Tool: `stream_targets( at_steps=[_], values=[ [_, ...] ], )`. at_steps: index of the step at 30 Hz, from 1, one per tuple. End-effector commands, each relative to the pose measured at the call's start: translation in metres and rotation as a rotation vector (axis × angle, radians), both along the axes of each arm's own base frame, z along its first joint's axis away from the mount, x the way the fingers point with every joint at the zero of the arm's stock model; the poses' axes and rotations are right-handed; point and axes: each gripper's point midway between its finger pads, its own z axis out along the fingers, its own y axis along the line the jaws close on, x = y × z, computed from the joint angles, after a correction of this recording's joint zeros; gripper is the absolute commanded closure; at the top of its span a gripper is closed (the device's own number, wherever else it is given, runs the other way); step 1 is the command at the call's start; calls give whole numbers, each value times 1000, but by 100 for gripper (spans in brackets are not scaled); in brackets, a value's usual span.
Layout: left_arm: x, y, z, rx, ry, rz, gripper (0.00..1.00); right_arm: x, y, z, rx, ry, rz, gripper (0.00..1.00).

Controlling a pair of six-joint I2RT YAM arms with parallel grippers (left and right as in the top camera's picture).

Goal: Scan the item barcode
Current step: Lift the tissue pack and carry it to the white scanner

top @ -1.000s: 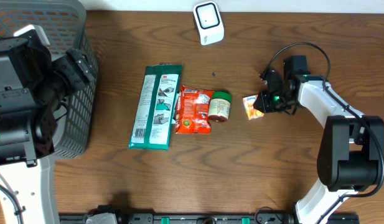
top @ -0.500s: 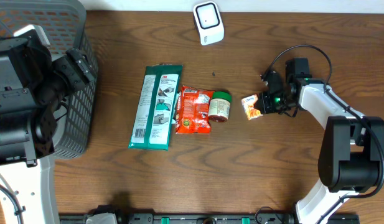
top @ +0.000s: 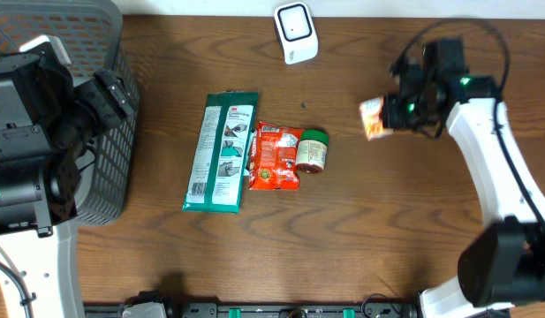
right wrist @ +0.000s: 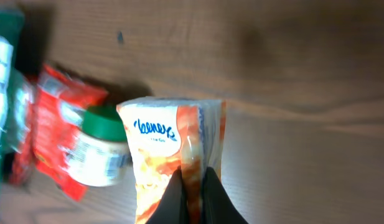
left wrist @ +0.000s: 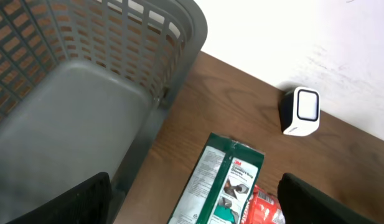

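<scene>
An orange-and-white tissue pack hangs above the table at the right. My right gripper is shut on it. In the right wrist view the two dark fingertips pinch a thin edge of the tissue pack, whose printed face points left. No barcode shows on it. The white scanner stands at the table's back edge, left of the pack. My left gripper is open with nothing in it, near the basket, and the scanner shows far ahead of it.
A grey mesh basket stands at the left edge. In the middle lie a green-and-white glove pack, a red snack bag and a green-lidded jar on its side, side by side.
My right gripper shut on the tissue pack, lifted it off the table and carried it toward the back. The left arm has not moved.
</scene>
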Motion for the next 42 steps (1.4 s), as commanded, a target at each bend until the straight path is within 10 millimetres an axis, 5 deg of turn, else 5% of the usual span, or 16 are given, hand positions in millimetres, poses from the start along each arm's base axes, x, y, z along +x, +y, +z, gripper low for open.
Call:
stream_targets(
  at_steps=[1,8,13,23,31,42],
  values=[
    [0,0,-1,3,3,-6,15,10,-4,53,-107,-88,-118,99],
    [0,0,-1,3,3,-6,15,27,10,145,-245,-256,-152,99],
    [0,0,-1,3,3,-6,15,52,34,167,-357,-339,-141,99],
    [0,0,-1,3,3,-6,14,139,87,121,-774,-510,0,99],
    [0,0,-1,3,3,-6,15,202,140,67,-864,-636,122,99],
    [0,0,-1,3,3,-6,15,249,166,-27,-1007,-665,288,99]
  ],
)
